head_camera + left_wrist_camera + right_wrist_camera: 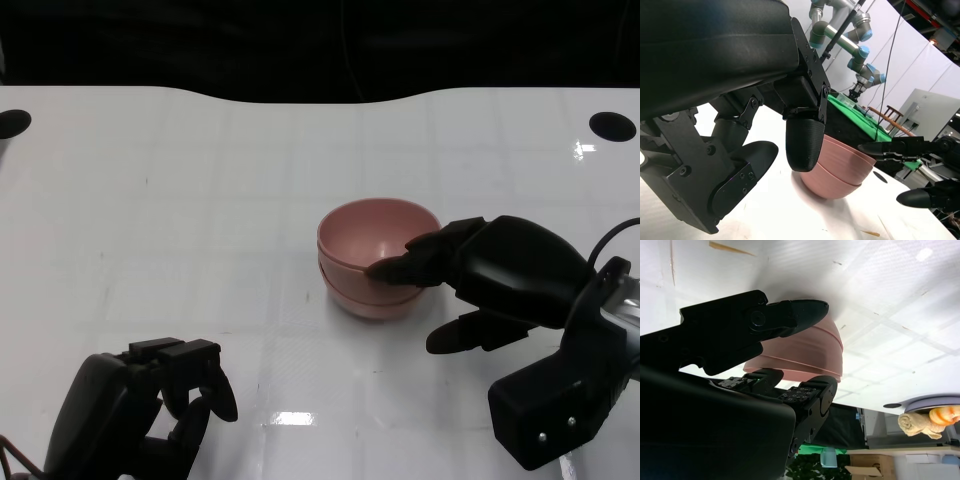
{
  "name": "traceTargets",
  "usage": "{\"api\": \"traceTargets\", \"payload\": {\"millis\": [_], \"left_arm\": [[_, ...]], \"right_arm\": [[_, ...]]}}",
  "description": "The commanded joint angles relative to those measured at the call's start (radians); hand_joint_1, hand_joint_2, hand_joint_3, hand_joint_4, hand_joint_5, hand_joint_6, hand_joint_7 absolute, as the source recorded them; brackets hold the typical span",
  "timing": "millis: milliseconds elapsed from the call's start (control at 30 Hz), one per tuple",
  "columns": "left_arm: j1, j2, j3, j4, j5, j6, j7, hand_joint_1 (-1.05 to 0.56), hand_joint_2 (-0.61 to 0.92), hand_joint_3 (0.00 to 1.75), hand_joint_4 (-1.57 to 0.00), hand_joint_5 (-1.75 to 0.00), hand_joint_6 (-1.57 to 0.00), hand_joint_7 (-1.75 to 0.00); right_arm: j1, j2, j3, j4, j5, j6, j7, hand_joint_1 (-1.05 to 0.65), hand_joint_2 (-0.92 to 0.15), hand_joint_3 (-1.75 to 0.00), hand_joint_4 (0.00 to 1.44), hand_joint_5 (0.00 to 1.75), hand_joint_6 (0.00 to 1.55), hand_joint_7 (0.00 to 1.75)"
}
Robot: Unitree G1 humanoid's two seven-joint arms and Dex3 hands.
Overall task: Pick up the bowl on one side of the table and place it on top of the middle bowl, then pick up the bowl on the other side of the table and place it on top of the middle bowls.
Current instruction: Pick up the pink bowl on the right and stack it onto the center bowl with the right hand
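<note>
A stack of nested pink bowls (372, 262) stands at the middle of the white table (150, 220). It also shows in the left wrist view as the stack (840, 167) and in the right wrist view as the stack (800, 352). My right hand (500, 280) is at the stack's right side. Its fingers (405, 268) reach over the top bowl's rim, and its thumb (455, 337) hangs apart from the bowl wall, so nothing is gripped. My left hand (150, 415) rests at the near left, well away from the stack, fingers loosely bent and holding nothing.
Two dark round holes (612, 126) mark the table's far corners. The table's far edge meets a black background. Beyond the table, the left wrist view shows grey robot arms (855, 35) and a green surface (860, 117).
</note>
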Motion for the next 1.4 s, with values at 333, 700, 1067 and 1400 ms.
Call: {"api": "traceTargets", "payload": {"millis": [333, 700, 1067, 1400], "left_arm": [[-0.009, 0.017, 0.005, 0.006, 0.007, -0.003, 0.003, -0.08, 0.24, 1.62, -0.92, -1.69, -0.85, -1.48], [-0.007, 0.015, 0.005, 0.007, 0.001, -0.004, 0.000, -0.07, 0.23, 1.62, -0.91, -1.69, -0.85, -1.47], [-0.009, 0.016, 0.004, 0.006, 0.002, 0.000, -0.002, -0.07, 0.23, 1.63, -0.91, -1.68, -0.85, -1.47], [-0.021, 0.013, 0.004, 0.023, 0.001, -0.007, 0.003, -0.06, 0.22, 1.63, -0.92, -1.68, -0.86, -1.47]], "right_arm": [[0.008, -0.014, -0.011, 0.003, 0.001, -0.001, 0.001, -0.68, -0.92, -0.19, 0.44, 0.02, 0.47, 0.03], [0.011, -0.008, -0.027, 0.026, 0.011, -0.040, -0.072, -0.67, -0.92, -0.17, 0.45, 0.02, 0.47, 0.02], [0.094, -0.022, -0.093, -0.062, 0.039, -0.057, -0.109, -0.62, -0.92, -0.15, 0.41, 0.00, 0.42, 0.00], [0.201, -0.029, -0.159, -0.104, 0.062, -0.108, -0.176, -0.57, -0.92, -0.07, 0.39, 0.00, 0.39, 0.00]]}}
